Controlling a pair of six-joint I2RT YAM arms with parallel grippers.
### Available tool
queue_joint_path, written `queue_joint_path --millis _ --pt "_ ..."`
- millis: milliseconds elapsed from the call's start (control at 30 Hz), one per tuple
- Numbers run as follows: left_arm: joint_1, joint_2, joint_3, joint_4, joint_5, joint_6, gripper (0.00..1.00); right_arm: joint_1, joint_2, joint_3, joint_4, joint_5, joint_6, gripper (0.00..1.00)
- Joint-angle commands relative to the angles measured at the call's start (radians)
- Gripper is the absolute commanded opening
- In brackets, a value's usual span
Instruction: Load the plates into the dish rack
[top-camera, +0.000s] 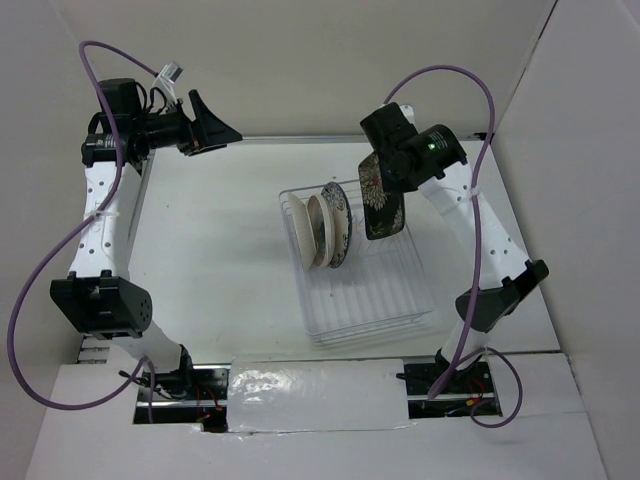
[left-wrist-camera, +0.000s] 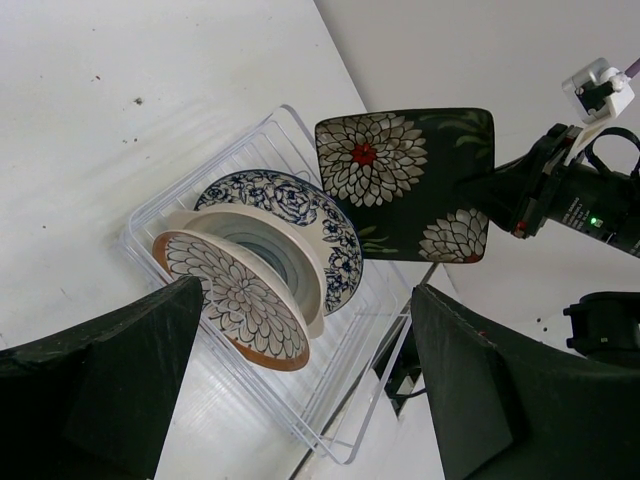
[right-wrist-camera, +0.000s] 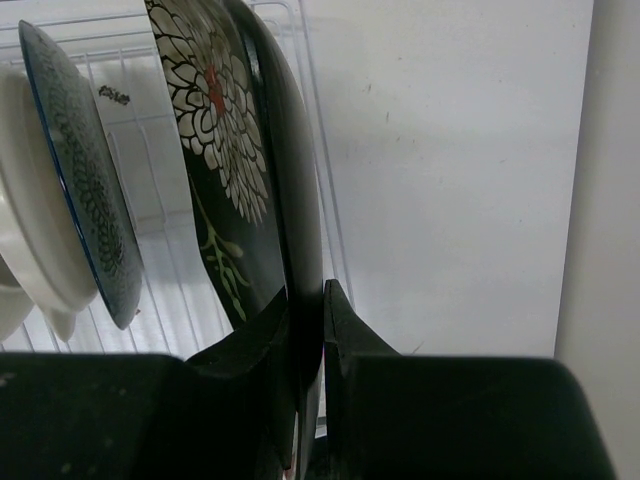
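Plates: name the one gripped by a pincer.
The dark square floral plate, in the right pincer; the three round plates stand free in the dish rack.

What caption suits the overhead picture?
The right tool holds the dark floral plate on edge over the wire dish rack, beside three plates standing inside.

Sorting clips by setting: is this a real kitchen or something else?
Most likely a robot test cell, not a kitchen: a white table boxed in by plain white panels, two cabled robot arms bolted at its near edge, and a wire dish rack holding plates.
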Motion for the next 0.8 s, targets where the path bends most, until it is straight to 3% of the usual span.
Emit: queue_joint_path --millis 0,767 --pt "0.001 -0.003 0.023 0.009 0.02 0.016 0.97 0.014 -0.03 0.026 0.097 0.051 -0.002 0.0" --pt "0.002 -0.021 0.002 0.009 0.004 0.023 0.97 0.035 0.03 -0.103 0.179 -0.015 0.004 0.0"
